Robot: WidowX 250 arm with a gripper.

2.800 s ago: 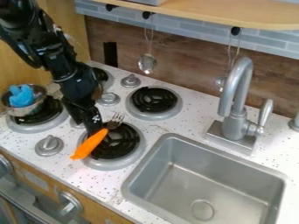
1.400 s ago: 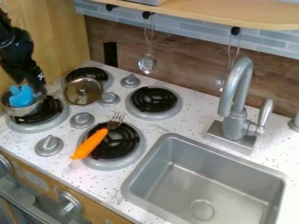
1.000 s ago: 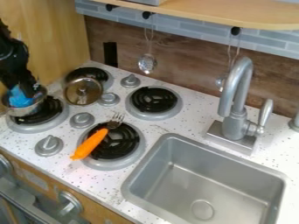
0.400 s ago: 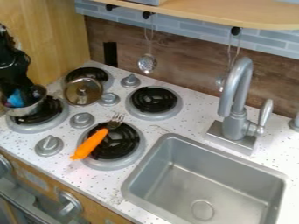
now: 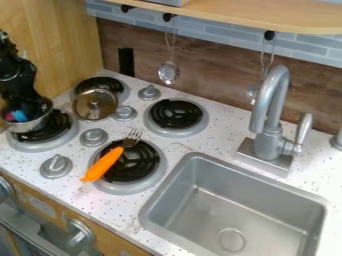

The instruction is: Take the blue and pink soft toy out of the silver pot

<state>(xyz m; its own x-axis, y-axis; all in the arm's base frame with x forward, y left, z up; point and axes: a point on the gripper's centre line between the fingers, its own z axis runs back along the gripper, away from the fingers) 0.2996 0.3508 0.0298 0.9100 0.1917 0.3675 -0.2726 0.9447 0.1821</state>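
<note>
At the left burner (image 5: 38, 145), the black tool (image 5: 20, 109) now reaches into the metal pot (image 5: 35, 125), partly hiding the blue object (image 5: 19, 116) inside; earlier it was beside the orange-handled fork (image 5: 104, 164), which has not moved. How far open it is, or whether it holds anything, cannot be told.

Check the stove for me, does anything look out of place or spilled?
The orange-handled fork lies across the front-right burner, its handle sticking past the rim. The metal lid sits off the pot, tilted and partly over the back-left burner. I see no spill.
</note>
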